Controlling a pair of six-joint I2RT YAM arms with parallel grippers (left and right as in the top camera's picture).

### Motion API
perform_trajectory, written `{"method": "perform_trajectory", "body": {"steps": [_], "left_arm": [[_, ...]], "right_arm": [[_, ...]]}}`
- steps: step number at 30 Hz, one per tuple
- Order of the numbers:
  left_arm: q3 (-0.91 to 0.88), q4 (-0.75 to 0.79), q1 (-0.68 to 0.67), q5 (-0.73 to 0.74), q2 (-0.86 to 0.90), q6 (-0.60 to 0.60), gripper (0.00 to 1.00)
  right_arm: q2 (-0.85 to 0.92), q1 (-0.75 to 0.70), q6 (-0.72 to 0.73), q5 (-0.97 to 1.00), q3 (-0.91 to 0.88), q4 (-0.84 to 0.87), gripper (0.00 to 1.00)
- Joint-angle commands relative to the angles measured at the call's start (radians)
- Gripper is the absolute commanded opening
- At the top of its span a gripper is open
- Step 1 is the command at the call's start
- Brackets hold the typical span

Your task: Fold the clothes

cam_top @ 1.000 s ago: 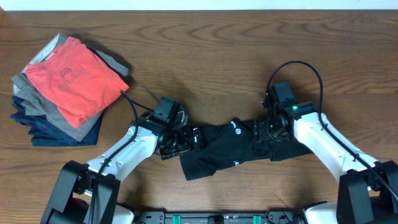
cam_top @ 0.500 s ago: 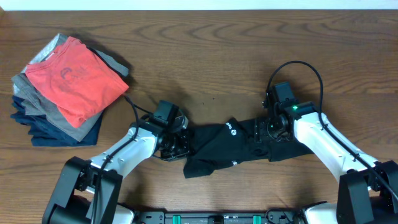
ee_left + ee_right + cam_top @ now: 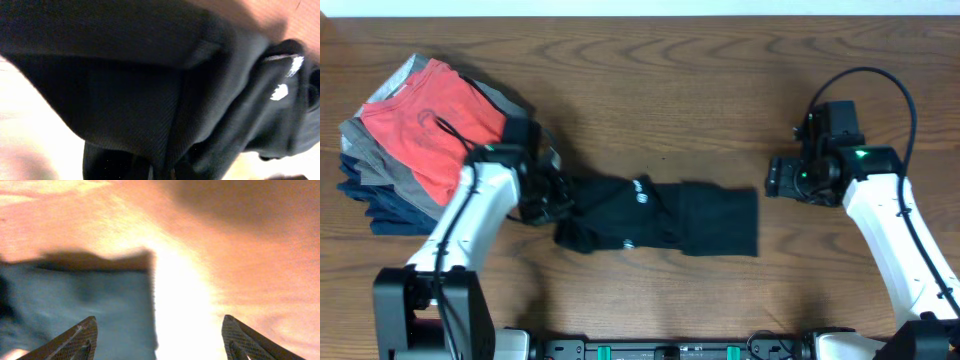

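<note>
Here, the table (image 3: 720, 80) carries the black garment (image 3: 700, 220) stretched across its middle, with a folded stack (image 3: 420, 140) at far left. My left gripper (image 3: 552, 205) pinches the garment's left end; my right gripper (image 3: 771, 181) gapes wide, holding nothing, just off its right edge.
</note>
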Motion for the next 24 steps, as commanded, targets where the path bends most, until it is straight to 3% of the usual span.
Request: {"method": "perform_trajectory", "body": {"steps": [1,8,17,24], "left_arm": [[0.154,-0.070,0.016,-0.106,0.004,0.048,0.06],[0.274,-0.117,-0.126,-0.105,0.004,0.009,0.06],[0.274,0.045,-0.505,-0.117,0.012,-0.123,0.06],[0.274,0.107,-0.682,-0.187,0.103,-0.160,0.08]], "right_arm": [[0.000,-0.048,-0.026,0.011,0.004,-0.027,0.77],[0.000,-0.125,-0.026,0.011,0.004,-0.070,0.77],[0.000,-0.135,-0.049,0.011,0.003,-0.081,0.77],[0.000,-0.135,-0.053,0.011,0.003,-0.092,0.78]]}}
